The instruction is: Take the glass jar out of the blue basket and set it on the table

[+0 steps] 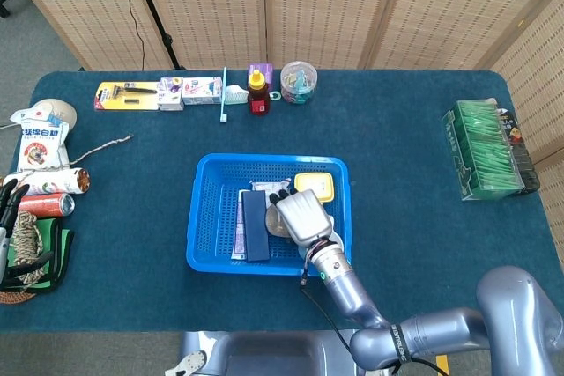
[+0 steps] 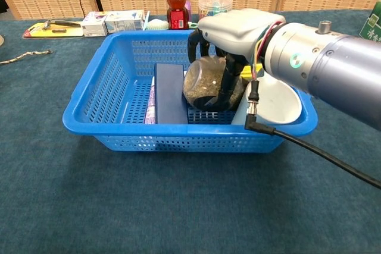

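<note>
My right hand (image 2: 238,34) (image 1: 302,215) reaches down into the blue basket (image 2: 101,87) (image 1: 207,217) and grips the glass jar (image 2: 205,84) from above, its dark fingers curled around the jar's sides. The jar holds brownish-green grains and hangs lifted, about level with the basket rim. In the head view the hand hides most of the jar. My left hand (image 1: 9,209) rests at the far left table edge, its state unclear.
Inside the basket lie a dark blue box (image 2: 171,90), a purple tube (image 2: 151,100), a white mug (image 2: 274,100) and a yellow-lidded container (image 1: 315,185). A honey bottle (image 2: 177,7), clip jar (image 2: 215,5) and small boxes line the back; a green box (image 1: 487,149) sits right.
</note>
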